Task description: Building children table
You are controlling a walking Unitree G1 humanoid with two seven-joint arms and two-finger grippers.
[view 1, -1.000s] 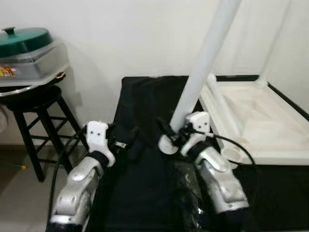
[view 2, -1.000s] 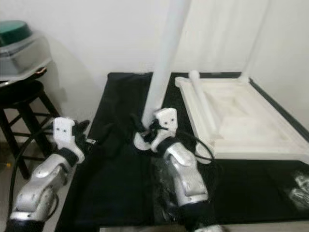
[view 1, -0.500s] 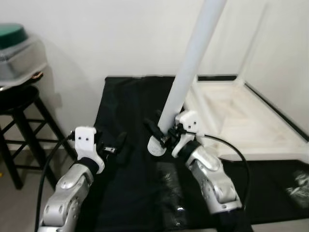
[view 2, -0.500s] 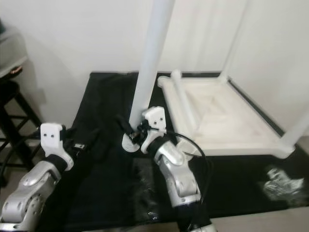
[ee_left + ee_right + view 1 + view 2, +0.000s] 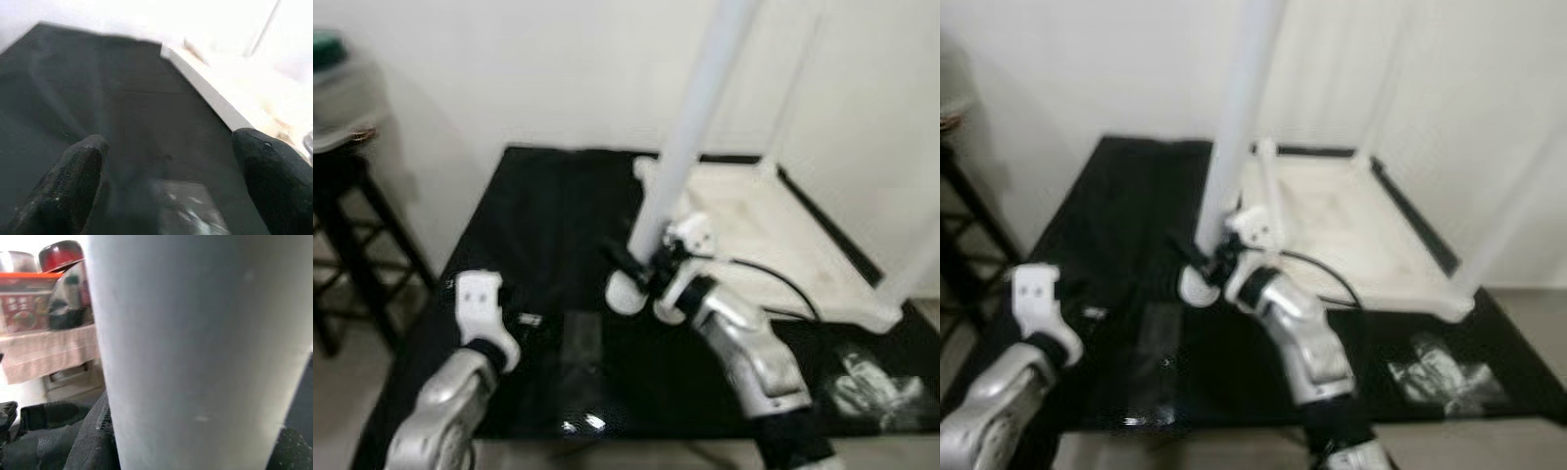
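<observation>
A long white table leg point(image 5: 690, 127) stands tilted, its round lower end in the air well above the black cloth point(image 5: 548, 215). My right gripper point(image 5: 642, 273) is shut on the leg just above that end; in the right wrist view the leg point(image 5: 195, 357) is pressed close against the camera. To the right lies the white tabletop point(image 5: 754, 217), upside down, with two legs point(image 5: 795, 88) standing up from its corners. My left gripper point(image 5: 171, 147) hovers low over the cloth at the front left, its fingers point(image 5: 78, 171) wide apart and empty.
A dark stool point(image 5: 342, 206) stands at the far left beside the cloth. A clear plastic bag of small parts point(image 5: 867, 384) lies at the front right. A clear plastic sheet point(image 5: 579, 345) lies near the left gripper. The white wall runs close behind.
The camera has risen and swung right, so the stool has slid to the left edge and the bag has come into view. The right gripper still holds the leg.
</observation>
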